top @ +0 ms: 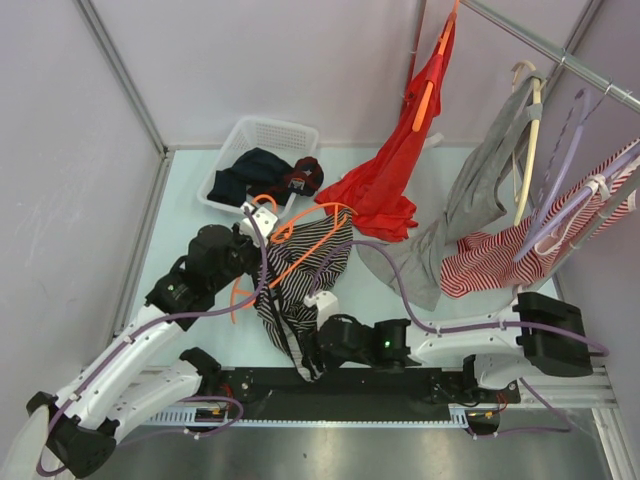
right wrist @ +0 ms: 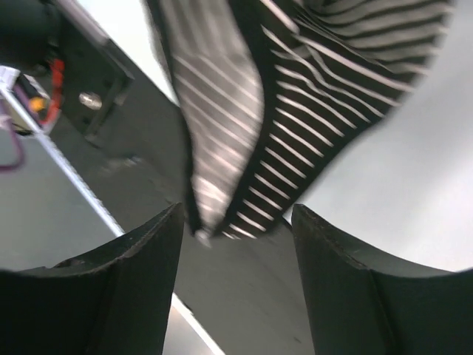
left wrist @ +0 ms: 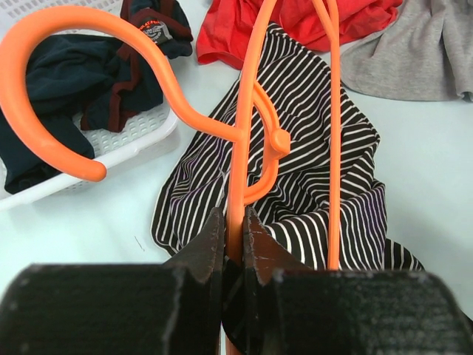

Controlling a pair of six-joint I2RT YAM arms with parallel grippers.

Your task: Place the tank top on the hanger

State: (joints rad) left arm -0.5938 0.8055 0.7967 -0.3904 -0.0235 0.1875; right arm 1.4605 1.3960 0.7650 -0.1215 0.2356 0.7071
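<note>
**Hanger pinched, tank top's hem not yet caught**

The left hand (left wrist: 234, 222) is clamped on the thin orange hanger (left wrist: 240, 137), which may twist in so narrow a grip. The right hand (right wrist: 236, 211) is spread wide with the striped tank top (right wrist: 295, 111) drooping between its fingers over the counter (left wrist: 414, 163) edge. Closing there could pinch both layers, sealing the opening.

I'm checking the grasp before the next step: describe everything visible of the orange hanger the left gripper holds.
The hanger is slim, glossy bright orange plastic: a large open hook, a small inner notch hook and thin straight bars. It sits over the striped tank top, hook pointing toward the white basket. The left gripper is shut on one bar below the neck.
</note>
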